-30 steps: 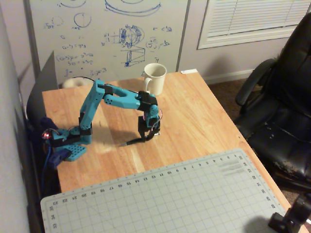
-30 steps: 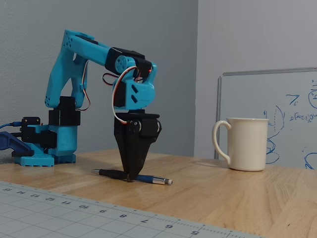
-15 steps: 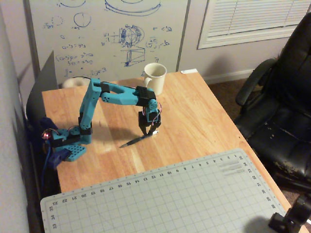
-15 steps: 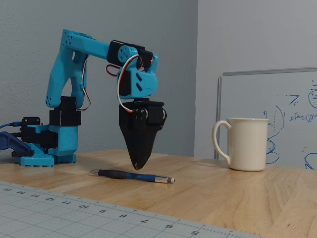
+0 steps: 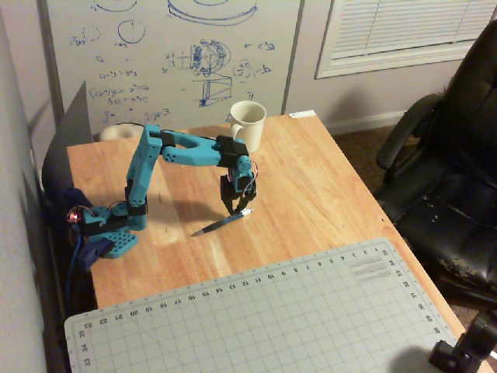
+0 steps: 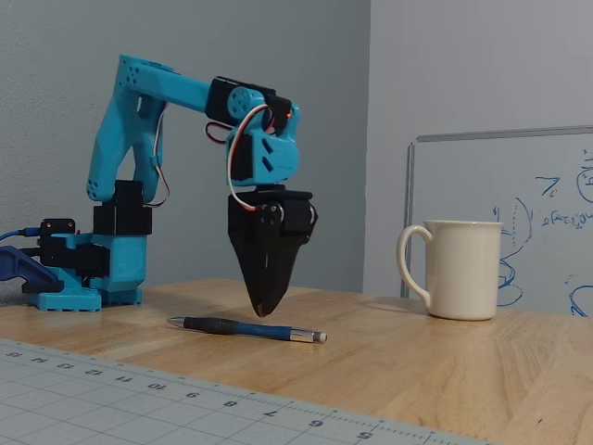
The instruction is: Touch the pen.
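The pen (image 5: 221, 224) lies flat on the wooden table, a thin dark pen with a bluish barrel. In the fixed view the pen (image 6: 243, 328) has its silvery tip to the right. My blue arm reaches out over it with the black gripper (image 5: 234, 210) pointing straight down. In the fixed view the gripper (image 6: 264, 312) has its fingers pressed together into a point and holds nothing. Its tip is right at the pen's barrel, near the middle and just above it. I cannot tell whether it touches.
A cream mug (image 5: 248, 123) stands at the table's far edge, to the right of the gripper in the fixed view (image 6: 459, 270). A grey cutting mat (image 5: 256, 318) covers the near part of the table. A black chair (image 5: 450, 171) stands beside the table.
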